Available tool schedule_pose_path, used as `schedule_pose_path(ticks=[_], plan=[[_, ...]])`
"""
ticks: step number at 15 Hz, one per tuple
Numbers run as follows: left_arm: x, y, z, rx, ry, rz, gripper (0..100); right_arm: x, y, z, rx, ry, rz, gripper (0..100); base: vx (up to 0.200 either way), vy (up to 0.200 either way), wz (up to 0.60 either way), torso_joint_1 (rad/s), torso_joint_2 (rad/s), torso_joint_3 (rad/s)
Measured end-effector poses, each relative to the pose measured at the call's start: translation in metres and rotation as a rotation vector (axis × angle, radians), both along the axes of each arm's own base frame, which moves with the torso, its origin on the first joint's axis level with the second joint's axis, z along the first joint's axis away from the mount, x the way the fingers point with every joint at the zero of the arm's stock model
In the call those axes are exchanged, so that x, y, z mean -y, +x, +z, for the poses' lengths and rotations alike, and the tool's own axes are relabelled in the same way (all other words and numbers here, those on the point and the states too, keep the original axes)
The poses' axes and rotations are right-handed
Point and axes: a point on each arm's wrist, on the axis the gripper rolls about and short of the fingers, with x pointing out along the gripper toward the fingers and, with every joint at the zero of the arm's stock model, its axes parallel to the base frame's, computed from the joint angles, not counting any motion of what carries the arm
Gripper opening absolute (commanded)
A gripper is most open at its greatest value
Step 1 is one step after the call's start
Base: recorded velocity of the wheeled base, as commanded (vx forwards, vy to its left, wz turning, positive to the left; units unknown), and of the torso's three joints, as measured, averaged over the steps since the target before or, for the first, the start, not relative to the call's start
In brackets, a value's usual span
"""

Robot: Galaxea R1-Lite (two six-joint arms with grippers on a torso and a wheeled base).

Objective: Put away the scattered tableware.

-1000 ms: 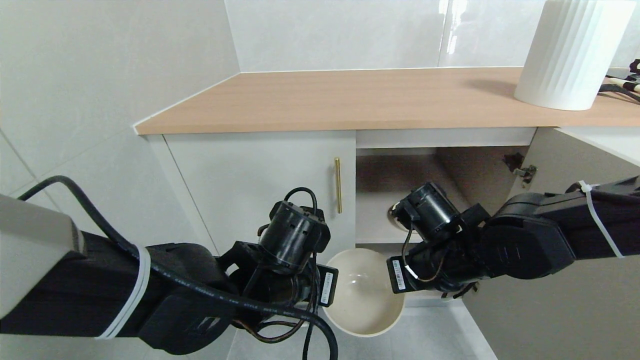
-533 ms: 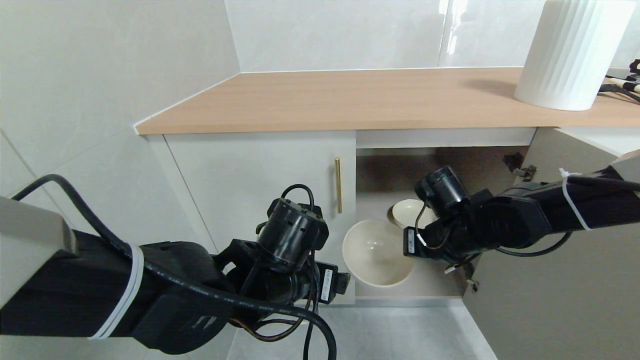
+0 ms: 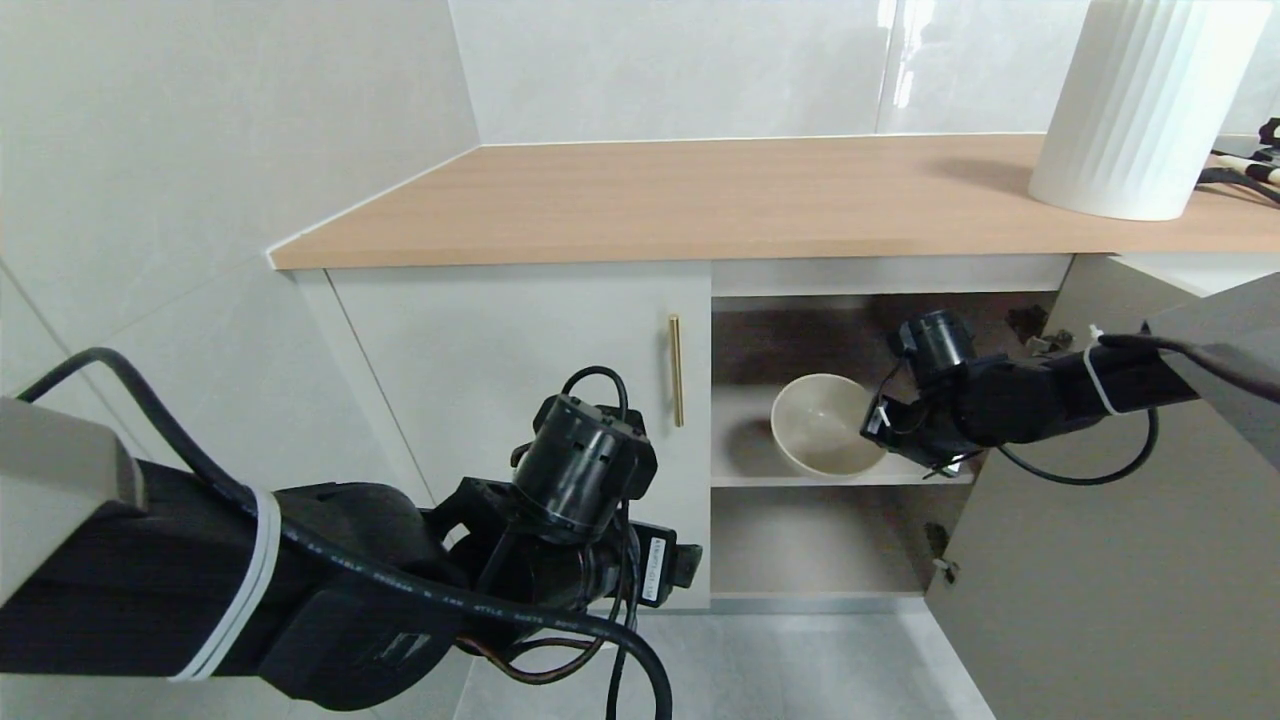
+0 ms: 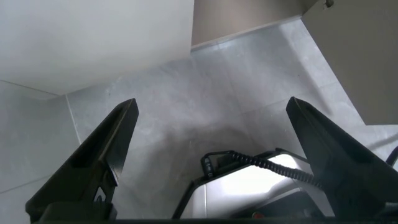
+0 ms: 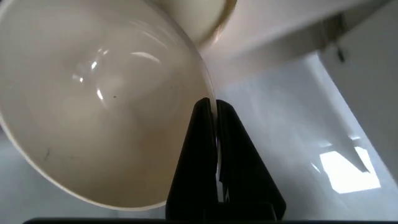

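A cream bowl [image 3: 820, 425] hangs tilted at the middle shelf [image 3: 745, 470] of the open cabinet, its opening facing out. I cannot tell whether it touches the shelf. My right gripper [image 3: 878, 428] is shut on the bowl's right rim; in the right wrist view the fingers [image 5: 214, 134] pinch the rim of the bowl [image 5: 93, 112]. A second cream dish [image 5: 194, 14] sits just behind it. My left gripper [image 3: 688, 566] is low in front of the closed left door, open, and its fingers [image 4: 115, 146] are spread over the floor with nothing between them.
The closed left cabinet door has a brass handle [image 3: 676, 370]. The open right door [image 3: 1100, 520] swings out at the right. The bottom shelf [image 3: 810, 545] lies below the bowl. A white ribbed container [image 3: 1140, 100] and dark utensils [image 3: 1250, 170] stand on the wooden counter [image 3: 700, 200].
My right arm has carried the bowl away from beside the left gripper, into the cabinet to the middle shelf. The left arm has barely moved.
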Motion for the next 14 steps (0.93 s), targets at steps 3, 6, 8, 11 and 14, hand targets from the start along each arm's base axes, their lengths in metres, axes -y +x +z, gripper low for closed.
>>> schedule_pose_path(ticks=[3,6,8,11,14], plan=[[0.0,0.0,0.0,0.0,0.0,-0.001,100,0.008,0.016,-0.006,0.045,0.003,-0.042,0,0.0,0.0,0.0,0.0,0.0,0.0],[0.0,0.0,0.0,-0.001,0.0,0.0,100,0.008,0.029,-0.014,0.064,-0.031,-0.089,0,0.0,0.0,0.0,0.0,0.0,0.0],[0.0,0.0,-0.001,-0.003,0.001,-0.002,100,0.011,0.039,-0.018,0.075,-0.029,-0.108,0,0.0,0.0,0.0,0.0,0.0,0.0],[0.001,0.0,-0.002,-0.005,0.002,-0.001,100,0.02,0.051,-0.024,0.087,-0.017,-0.142,0,0.0,0.0,0.0,0.0,0.0,0.0],[0.001,0.001,-0.002,-0.005,0.002,0.0,100,0.025,0.06,-0.028,0.097,-0.014,-0.155,0,0.0,0.0,0.0,0.0,0.0,0.0]])
